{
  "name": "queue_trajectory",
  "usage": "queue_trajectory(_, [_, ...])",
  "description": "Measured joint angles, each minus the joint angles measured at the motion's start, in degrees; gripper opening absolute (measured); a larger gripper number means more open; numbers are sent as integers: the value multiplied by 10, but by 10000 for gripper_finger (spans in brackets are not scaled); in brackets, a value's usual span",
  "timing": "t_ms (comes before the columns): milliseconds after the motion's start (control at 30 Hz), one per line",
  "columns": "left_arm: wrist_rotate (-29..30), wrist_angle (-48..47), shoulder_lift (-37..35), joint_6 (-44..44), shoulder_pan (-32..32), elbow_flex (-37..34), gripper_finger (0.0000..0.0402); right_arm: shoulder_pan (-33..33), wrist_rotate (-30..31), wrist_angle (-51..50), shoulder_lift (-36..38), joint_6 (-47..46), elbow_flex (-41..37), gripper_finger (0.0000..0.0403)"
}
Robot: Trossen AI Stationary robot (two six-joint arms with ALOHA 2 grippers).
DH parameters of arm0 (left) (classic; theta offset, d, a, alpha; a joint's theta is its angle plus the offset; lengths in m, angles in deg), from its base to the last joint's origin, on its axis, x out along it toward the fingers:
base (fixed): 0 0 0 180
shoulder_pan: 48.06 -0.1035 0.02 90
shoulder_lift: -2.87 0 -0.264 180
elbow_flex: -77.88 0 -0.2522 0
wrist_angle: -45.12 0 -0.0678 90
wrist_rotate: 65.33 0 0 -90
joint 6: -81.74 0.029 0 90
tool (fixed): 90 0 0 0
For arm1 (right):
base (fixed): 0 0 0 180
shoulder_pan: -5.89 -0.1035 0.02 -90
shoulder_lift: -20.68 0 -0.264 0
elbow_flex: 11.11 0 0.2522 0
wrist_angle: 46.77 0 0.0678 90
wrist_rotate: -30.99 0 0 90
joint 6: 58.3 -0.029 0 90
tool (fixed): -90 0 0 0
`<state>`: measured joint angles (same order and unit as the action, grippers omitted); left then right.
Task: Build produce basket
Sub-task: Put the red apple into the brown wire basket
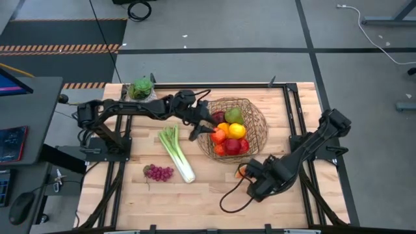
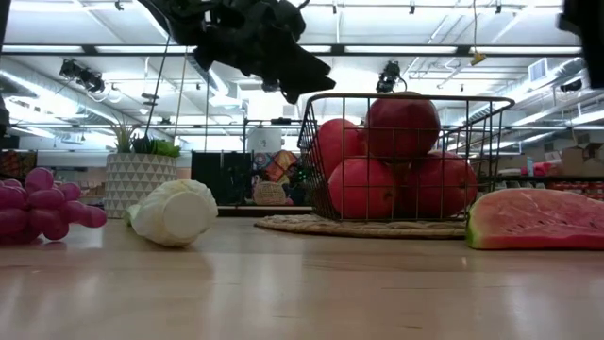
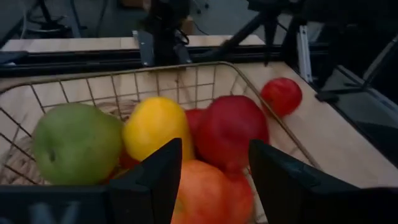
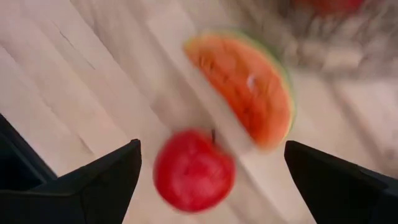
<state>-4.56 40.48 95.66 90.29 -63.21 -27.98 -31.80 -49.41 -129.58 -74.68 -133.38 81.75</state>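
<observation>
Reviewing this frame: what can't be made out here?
- High view: the red apple by the watermelon slice is hidden under the right gripper.
- Low view: the leek shows only its cut end.
- Left wrist view: fruit low in the basket is blocked by the left gripper.

The left arm reaches from the worktop's left edge across toward its middle, bent at the elbow, wrist angled down. The left gripper hangs with its fingers partly apart and nothing between them. The right arm folds in from the right edge toward the near side, wrist low. The right gripper points down, its fingers spread wide and empty.
</observation>
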Motion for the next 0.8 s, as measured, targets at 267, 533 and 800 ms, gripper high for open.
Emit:
queue_trajectory(267, [3,13,-78,-18,-12,-47,195,-25,-51,6,-26,-110,-9,399])
queue_trajectory(533, [87,168,-149,-66,-10,-181,197,-41,-39,42,-40,-278,-26,399])
queue_trajectory(800, [86,205,-157,-85,16,-226,195,-29,-134,48,-107,-290,-26,399])
